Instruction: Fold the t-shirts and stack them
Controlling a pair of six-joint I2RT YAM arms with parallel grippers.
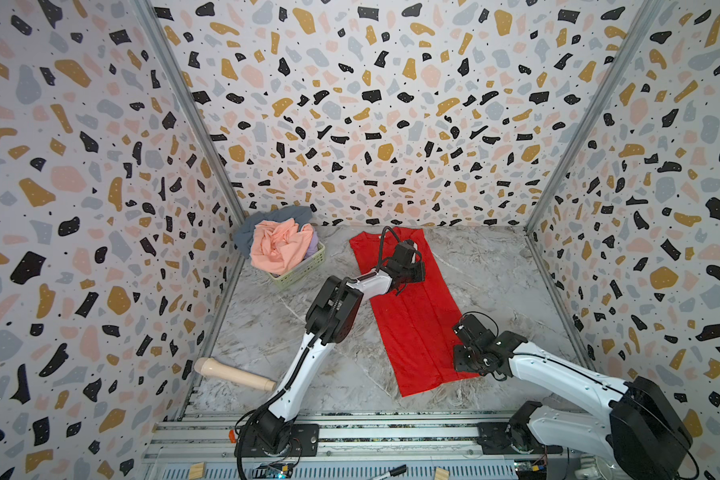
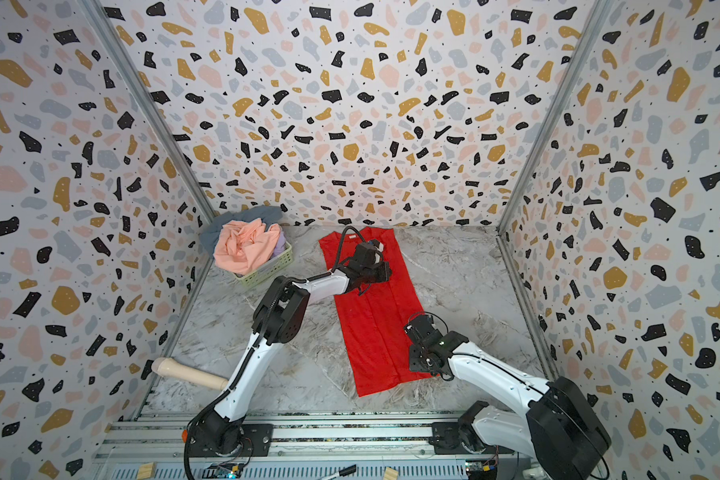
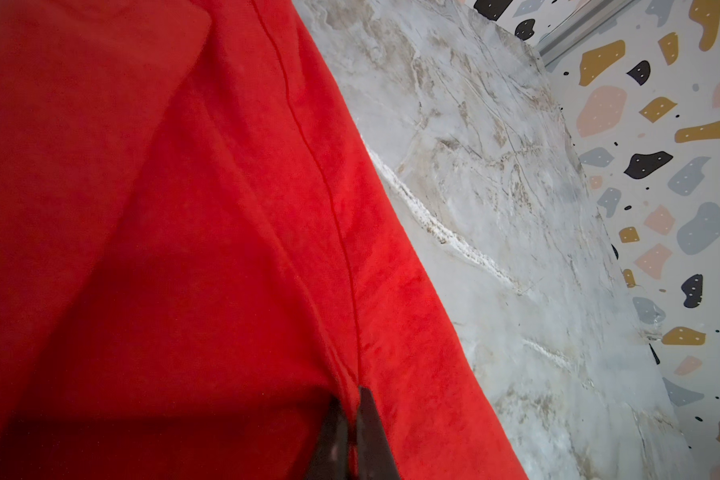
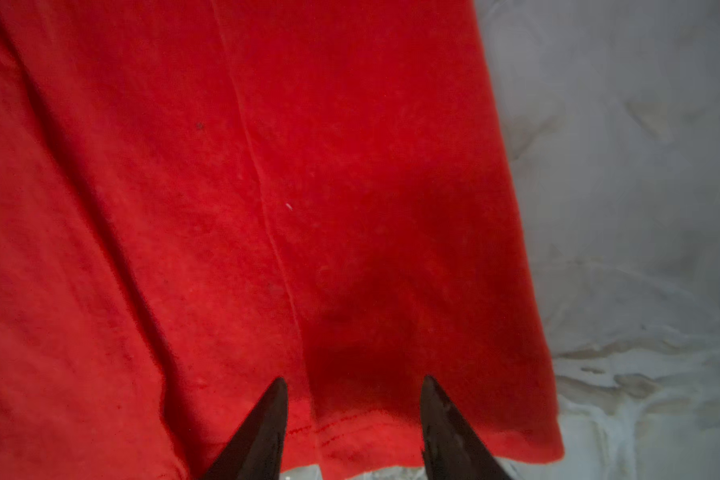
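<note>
A bright red t-shirt [image 1: 416,332] lies on the marble table as a long narrow strip, its collar toward the back wall, seen in both top views [image 2: 375,332]. My left gripper [image 3: 352,395] is over the shirt's far half [image 1: 414,268] and is shut on a pinched ridge of red cloth [image 3: 184,208]. My right gripper [image 4: 354,380] hovers low at the near right hem [image 1: 460,332], open, its two fingertips spread over the red cloth [image 4: 267,208]. More t-shirts are heaped at the back left: peach-pink [image 1: 279,247], grey-blue [image 1: 267,220] and lilac [image 1: 314,243].
The heap sits in a pale yellow-green lattice basket [image 1: 304,270] in the back left corner. A beige wooden cylinder [image 1: 233,374] lies at the front left by the wall. Patterned walls enclose three sides; a metal rail [image 1: 391,432] runs along the front.
</note>
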